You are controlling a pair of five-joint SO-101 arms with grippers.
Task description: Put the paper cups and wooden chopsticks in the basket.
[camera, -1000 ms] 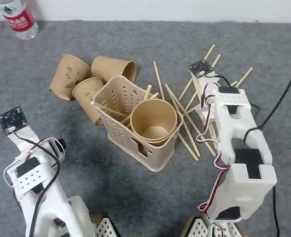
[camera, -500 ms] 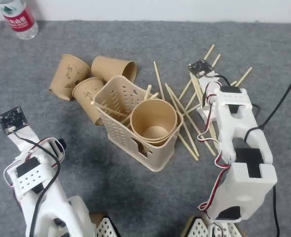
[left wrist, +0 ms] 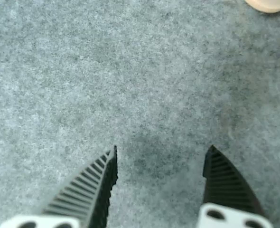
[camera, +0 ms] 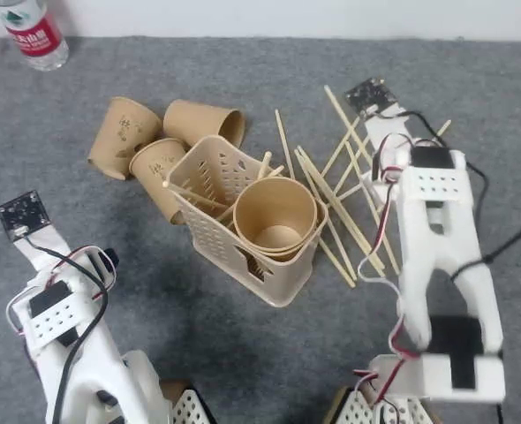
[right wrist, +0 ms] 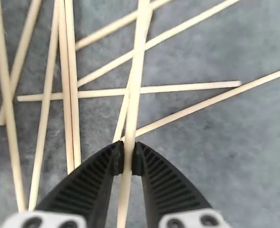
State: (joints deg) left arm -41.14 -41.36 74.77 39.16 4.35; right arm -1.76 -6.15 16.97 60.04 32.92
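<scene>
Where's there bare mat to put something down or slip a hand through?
Bare mat runs from the left arm to the basket and along its near side to the right arm. Crowded: paper cups against its far side, chopsticks on its right.

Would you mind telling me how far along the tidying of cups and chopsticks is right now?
Done: stacked cups and a few chopsticks sit in the basket. In hand: the right hand is shut on one chopstick; the left hand is open over bare carpet. Left: three cups beside the basket and many loose chopsticks on the carpet.
</scene>
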